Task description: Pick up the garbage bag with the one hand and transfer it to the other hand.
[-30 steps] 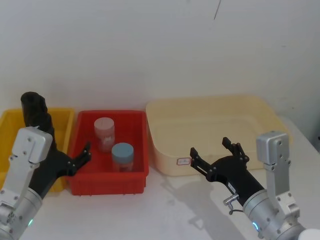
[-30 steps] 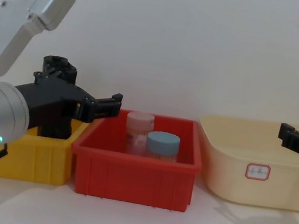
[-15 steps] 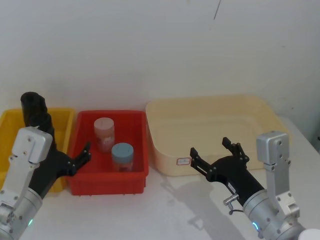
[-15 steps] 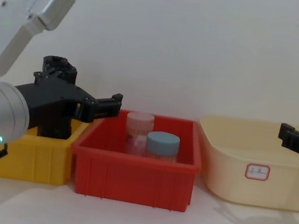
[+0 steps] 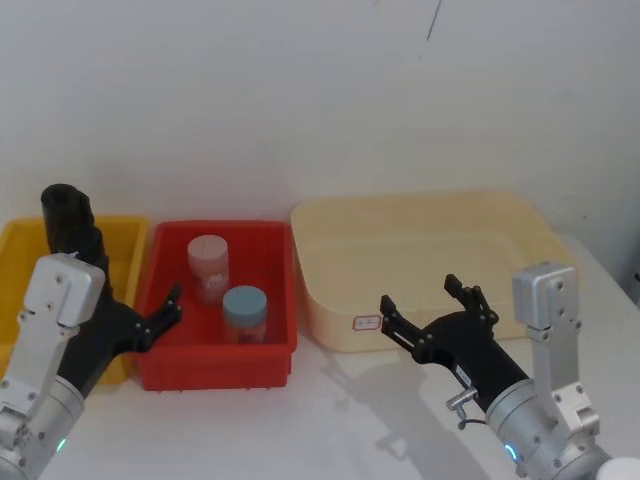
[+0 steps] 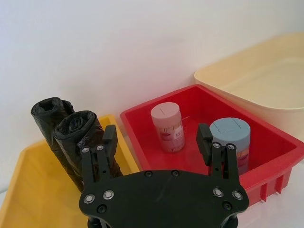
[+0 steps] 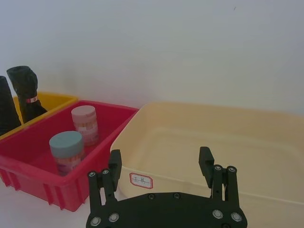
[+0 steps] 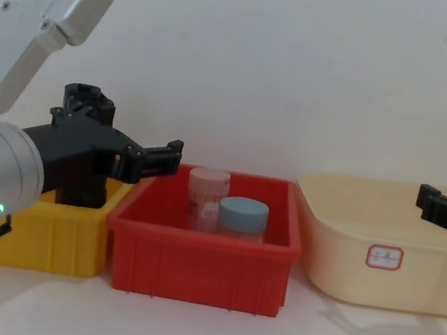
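The garbage bag (image 7: 24, 88), a tall black roll with a small red mark, stands in the yellow bin (image 5: 20, 245) beside a second black roll (image 7: 4, 107). Both rolls show close together in the left wrist view, the rear one (image 6: 46, 108) and the nearer one (image 6: 78, 130). My left gripper (image 5: 150, 325) is open, hovering over the seam between the yellow bin and the red bin, just right of the rolls and touching neither. Its open fingers (image 6: 109, 137) frame the pink-lidded jar beyond. My right gripper (image 5: 418, 295) hangs open in front of the cream tub, holding nothing.
The red bin (image 5: 270, 355) holds a pink-lidded jar (image 5: 208, 265) and a blue-lidded jar (image 5: 245, 312). A large cream tub (image 5: 330, 300) with a small label stands at the right. A white wall backs the table. Bare white tabletop lies in front of the bins.
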